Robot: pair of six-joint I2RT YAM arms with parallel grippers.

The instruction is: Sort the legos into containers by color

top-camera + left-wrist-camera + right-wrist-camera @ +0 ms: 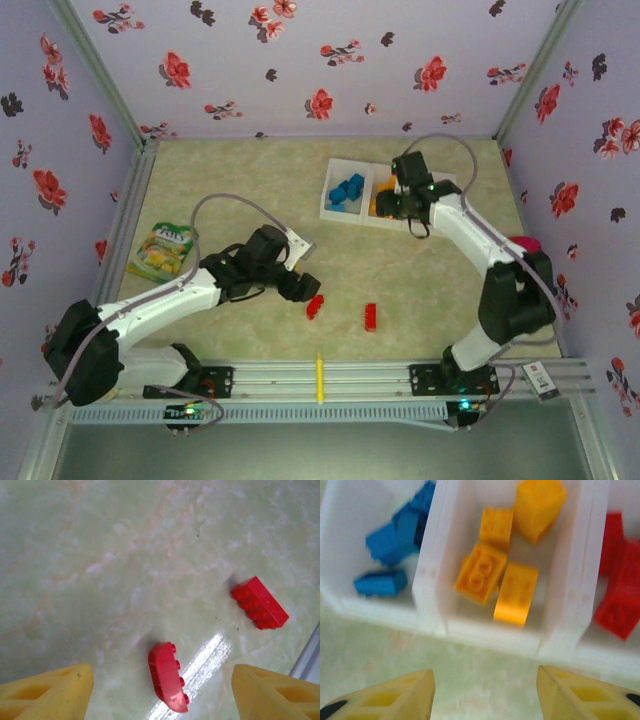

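One rounded red brick (167, 677) is lying near the tabletop's near edge, directly under the left gripper (305, 288), its long axis crossing the line between the parted, empty jaws, while the right gripper (485, 680), likewise parted and empty, is hovering well apart over the bins (495, 632).

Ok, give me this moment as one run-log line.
left jaws open, aimed at curved red brick | right jaws open, empty, by middle bin of orange bricks | second red brick loose on table
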